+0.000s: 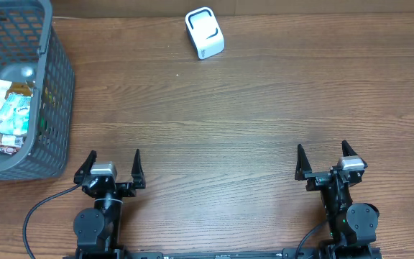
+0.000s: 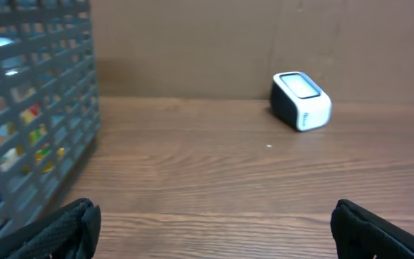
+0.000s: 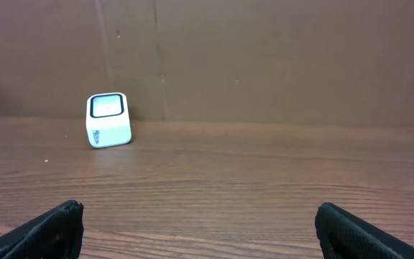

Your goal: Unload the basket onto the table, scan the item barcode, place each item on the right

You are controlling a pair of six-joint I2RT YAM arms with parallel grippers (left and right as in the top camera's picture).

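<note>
The brown wooden table [image 1: 250,108] carries a white scanner [image 1: 204,33] at 12 o'clock and a grey basket [image 1: 57,86] at 9 o'clock, with the packaged items [image 1: 9,115] lying inside it. The left gripper [image 1: 114,155] at 7 o'clock and the right gripper [image 1: 322,146] at 5 o'clock both have their fingers wide apart and hold nothing.
</note>
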